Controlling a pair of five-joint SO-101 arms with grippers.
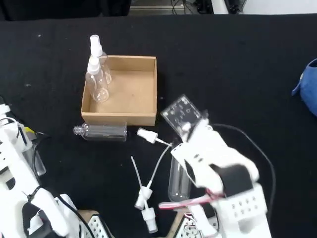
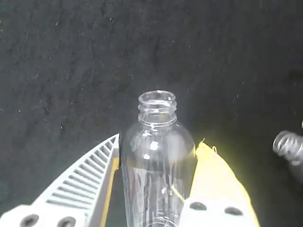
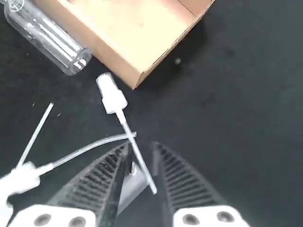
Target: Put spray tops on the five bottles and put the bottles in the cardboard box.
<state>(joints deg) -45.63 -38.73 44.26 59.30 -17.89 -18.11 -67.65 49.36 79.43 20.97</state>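
So the spray top [image 3: 110, 92] I was after lay on the desk [image 1: 237, 74] just off the corner of the cardboard box [image 1: 119, 118], its dip tube [image 3: 137, 156] pointing back at me. My right claw [image 3: 140, 145] was well above it, spread a little, with the tube running between the two fingers. I couldn't see any real squeeze on it yet.

My take: that tube is thin and bendy, so I'd rather slide forward and pinch the fat white head. Then it can't swing about when I aim it into a bottle neck.

My left claw [image 2: 160, 139] was pressed onto an open bottle [image 2: 158, 165], neck free and ready for a top.

Counts:
- Five bottles. Two capped bottles [image 1: 97, 82] stood in the box, the one in my left claw, a lying bottle [image 1: 101, 132] in front of the box, and a second lying bottle [image 1: 178, 181] under my right arm.
- Five tops. Two were already on, the one between my fingers, plus two loose tops [image 1: 143, 197] nearer me.
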